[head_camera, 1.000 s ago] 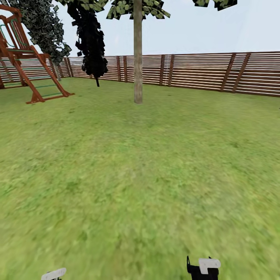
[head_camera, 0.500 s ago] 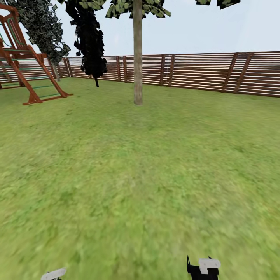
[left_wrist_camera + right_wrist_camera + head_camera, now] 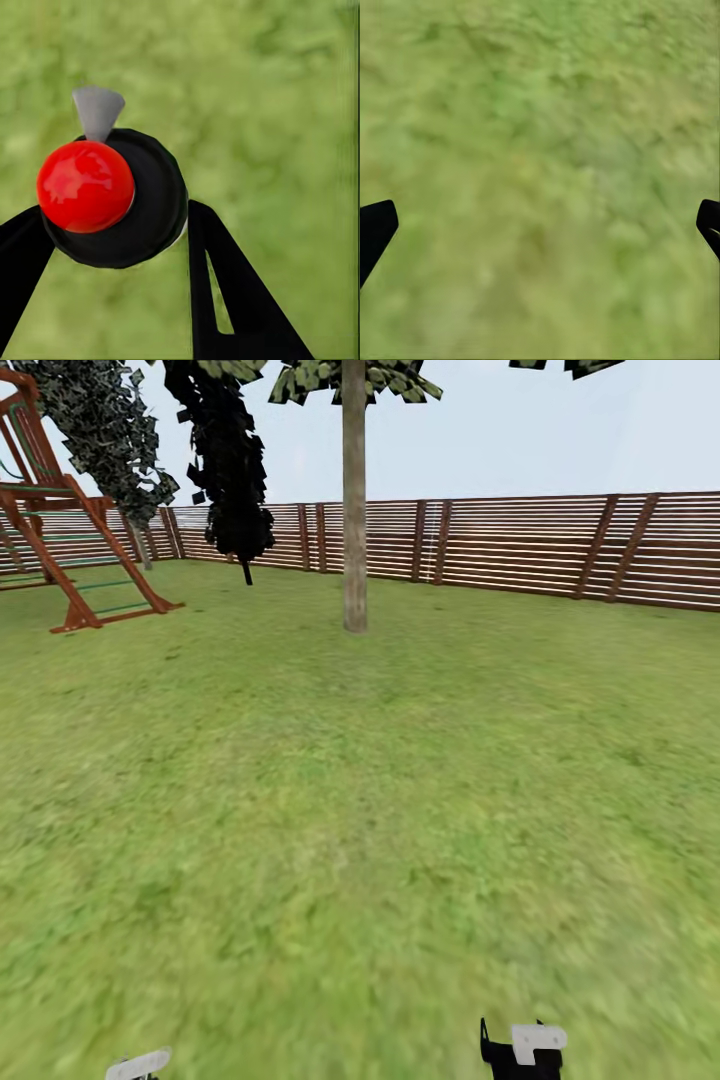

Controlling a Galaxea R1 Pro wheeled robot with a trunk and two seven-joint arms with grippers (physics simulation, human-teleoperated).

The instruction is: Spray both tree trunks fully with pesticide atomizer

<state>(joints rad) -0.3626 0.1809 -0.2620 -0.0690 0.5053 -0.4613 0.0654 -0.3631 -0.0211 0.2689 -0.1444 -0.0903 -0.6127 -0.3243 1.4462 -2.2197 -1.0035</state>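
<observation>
One tree trunk [image 3: 354, 510], open grass [image 3: 400, 810], fence [image 3: 520, 545]

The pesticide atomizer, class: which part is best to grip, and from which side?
Grip the round black body of the pesticide atomizer, one finger on each opposite side, below the red knob. The left gripper already does this. The body's curved flanks suit the two fingers, and the grey nozzle stays clear.

left gripper [image 3: 112, 225]: jaws clamped on atomizer [image 3: 112, 196] | right gripper [image 3: 540, 225]: jaws spread
</observation>
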